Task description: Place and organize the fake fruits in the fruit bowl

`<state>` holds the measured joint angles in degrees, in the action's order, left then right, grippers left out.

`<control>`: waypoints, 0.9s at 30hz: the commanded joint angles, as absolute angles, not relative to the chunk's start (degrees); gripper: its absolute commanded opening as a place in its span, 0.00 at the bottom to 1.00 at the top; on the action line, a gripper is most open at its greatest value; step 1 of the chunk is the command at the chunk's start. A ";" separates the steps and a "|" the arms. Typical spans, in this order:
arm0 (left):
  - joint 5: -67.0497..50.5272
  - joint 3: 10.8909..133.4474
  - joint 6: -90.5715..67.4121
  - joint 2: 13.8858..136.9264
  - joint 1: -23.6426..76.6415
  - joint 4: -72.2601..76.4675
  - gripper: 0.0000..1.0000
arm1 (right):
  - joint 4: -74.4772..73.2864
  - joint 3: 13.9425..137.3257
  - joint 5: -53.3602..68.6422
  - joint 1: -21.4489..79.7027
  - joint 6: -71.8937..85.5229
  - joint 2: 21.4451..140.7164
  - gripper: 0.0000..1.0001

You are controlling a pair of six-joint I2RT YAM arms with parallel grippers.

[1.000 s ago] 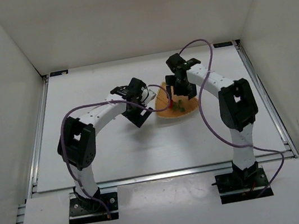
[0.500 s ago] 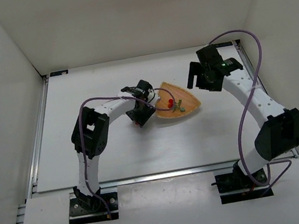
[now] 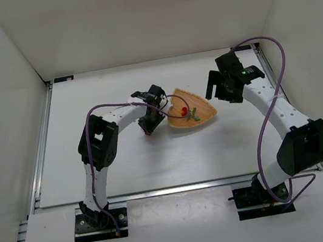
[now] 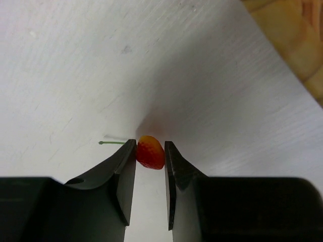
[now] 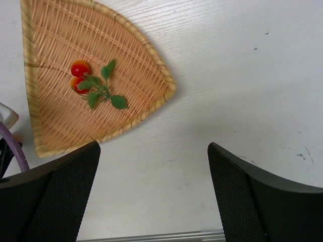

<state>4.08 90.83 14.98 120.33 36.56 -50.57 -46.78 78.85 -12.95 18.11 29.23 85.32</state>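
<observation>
left gripper (image 3: pixel 148 129) low on table (image 3: pixel 113 167) just left of basket (image 3: pixel 204 110), red berry (image 3: pixel 147 133) at its tip; berry sprig (image 3: pixel 187 112) in basket; right gripper (image 3: pixel 216 85) near.

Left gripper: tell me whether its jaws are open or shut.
Shut: the jaws of the left gripper press both sides of a red berry on the table, outside the wicker basket.
</observation>
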 commanded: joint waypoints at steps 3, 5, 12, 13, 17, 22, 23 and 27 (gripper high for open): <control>8.08 103.87 11.87 116.81 37.18 -56.52 0.14 | -46.76 79.37 -13.45 17.93 30.41 82.00 0.91; 8.61 104.85 11.87 114.09 37.18 -53.46 0.13 | -46.76 77.79 -13.45 17.93 30.94 80.69 0.91; 2.38 110.56 14.23 116.97 42.09 -47.81 0.20 | -45.62 71.72 -14.59 15.56 33.84 76.65 0.91; 2.37 111.35 14.24 118.03 42.88 -47.81 0.22 | -45.62 71.02 -14.59 15.56 34.36 76.64 0.91; 3.16 116.00 15.47 123.47 45.61 -47.81 0.32 | -45.62 69.70 -15.73 13.80 34.37 73.22 0.91; 3.16 118.03 15.47 124.54 46.14 -47.81 0.89 | -45.62 66.80 -16.25 12.22 34.37 69.70 0.93; 3.16 118.04 15.47 124.54 46.14 -47.81 1.00 | -45.62 65.93 -16.26 11.61 34.37 68.57 0.93; 6.75 120.23 13.97 119.82 46.14 -47.81 1.00 | -46.14 64.60 -16.79 11.07 34.37 65.92 0.93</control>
